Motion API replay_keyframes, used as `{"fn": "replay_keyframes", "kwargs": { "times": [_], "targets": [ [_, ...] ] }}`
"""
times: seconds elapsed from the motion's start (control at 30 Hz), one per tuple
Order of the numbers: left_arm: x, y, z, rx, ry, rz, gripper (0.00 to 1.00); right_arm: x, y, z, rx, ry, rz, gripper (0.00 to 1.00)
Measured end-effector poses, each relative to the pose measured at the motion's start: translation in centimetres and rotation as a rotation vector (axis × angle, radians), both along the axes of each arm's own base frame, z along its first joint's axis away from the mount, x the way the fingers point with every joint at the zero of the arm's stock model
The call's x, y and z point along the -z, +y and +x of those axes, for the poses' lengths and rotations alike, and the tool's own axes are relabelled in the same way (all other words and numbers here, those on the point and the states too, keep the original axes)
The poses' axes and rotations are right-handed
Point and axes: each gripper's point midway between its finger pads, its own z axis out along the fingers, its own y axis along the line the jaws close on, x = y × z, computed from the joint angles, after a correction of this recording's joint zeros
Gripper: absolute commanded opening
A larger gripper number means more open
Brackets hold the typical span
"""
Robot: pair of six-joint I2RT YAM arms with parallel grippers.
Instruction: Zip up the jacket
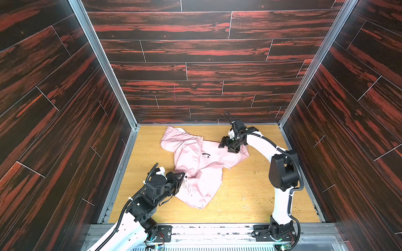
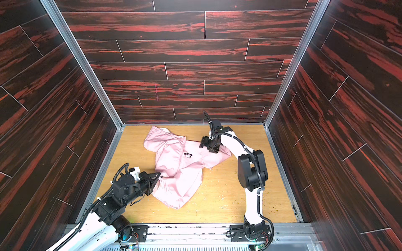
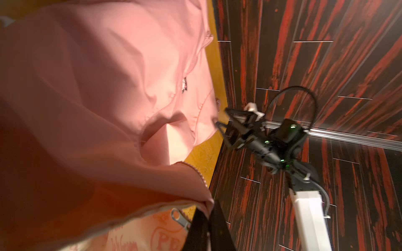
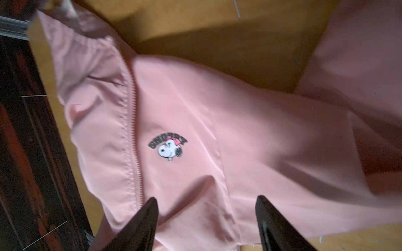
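The light-pink jacket [image 1: 195, 173] [image 2: 180, 176] lies crumpled on the wooden table in both top views, its dark chest emblem [image 1: 206, 155] [image 4: 168, 147] facing up. My left gripper [image 1: 183, 175] [image 2: 159, 173] [image 3: 210, 206] is shut on the jacket's lower front edge. The metal zipper pull [image 3: 179, 217] hangs right beside the fingers, over the paler printed lining. My right gripper [image 1: 226, 147] [image 2: 207, 146] [image 4: 207, 197] hovers open over the shoulder area, with nothing between its fingers. The open zipper's teeth [image 4: 134, 130] run past one finger.
The wooden table [image 1: 250, 195] is boxed in by dark red wood-grain walls with aluminium corner posts [image 1: 121, 87]. Small crumbs and scuffs dot the table to the right of the jacket. The right arm [image 3: 309, 213] shows in the left wrist view.
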Motion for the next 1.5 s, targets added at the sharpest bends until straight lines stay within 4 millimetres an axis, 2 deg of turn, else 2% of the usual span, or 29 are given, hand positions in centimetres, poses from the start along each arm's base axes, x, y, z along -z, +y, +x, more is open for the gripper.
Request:
{"fn": "replay_keyframes", "kwargs": {
  "times": [0.07,0.13,0.33,0.5,0.67,0.7,0.8,0.87,1.0,1.03,1.1,1.17,1.27,1.37,1.5],
  "targets": [
    [0.8,0.0,-0.2,0.002,0.02,0.001,0.0,-0.8,1.1,1.6,-0.008,-0.035,0.017,0.74],
    [1.2,0.0,-0.2,0.0,0.031,0.0,0.0,-0.6,2.1,2.8,-0.018,-0.049,0.013,0.74],
    [2.2,0.1,-0.3,-0.007,0.05,-0.008,0.0,2.0,4.4,5.7,-0.059,-0.076,-0.092,0.74],
    [2.6,0.1,-0.3,-0.008,0.059,-0.011,0.0,4.1,4.1,8.2,-0.118,-0.138,-0.209,0.75],
    [2.6,0.0,-0.3,-0.012,0.058,-0.023,0.0,6.5,2.4,8.1,-0.188,-0.125,-0.301,0.73],
    [2.7,0.0,-0.3,-0.012,0.058,-0.025,0.0,6.8,2.2,7.9,-0.203,-0.115,-0.303,0.71],
    [3.0,0.0,-0.3,-0.015,0.065,-0.028,0.0,7.9,2.0,7.2,-0.247,-0.087,-0.296,0.54],
    [3.1,0.0,-0.3,-0.018,0.066,-0.031,0.0,8.5,2.0,6.8,-0.263,-0.065,-0.28,0.37],
    [3.4,-0.2,0.0,-0.015,0.07,-0.026,0.0,9.0,2.0,6.4,-0.269,-0.042,-0.265,0.11],
    [3.6,-0.2,0.0,-0.012,0.075,-0.017,0.0,9.0,2.0,6.4,-0.262,-0.038,-0.258,0.01],
    [4.3,-0.5,0.2,0.003,0.091,0.013,0.0,9.3,1.6,6.6,-0.237,-0.023,-0.234,0.0],
    [4.7,-1.0,0.5,0.028,0.105,0.051,0.0,9.8,0.5,6.8,-0.196,0.003,-0.207,0.0],
    [4.6,-2.0,1.4,0.076,0.112,0.11,0.0,9.8,-2.8,6.5,-0.102,0.05,-0.146,0.0],
    [3.9,-3.3,3.0,0.138,0.1,0.163,0.0,8.4,-8.4,5.6,0.041,0.085,-0.093,0.0],
    [2.9,-5.0,6.1,0.221,0.079,0.219,0.0,5.1,-16.7,3.7,0.268,0.058,0.007,0.0]
  ]
}}
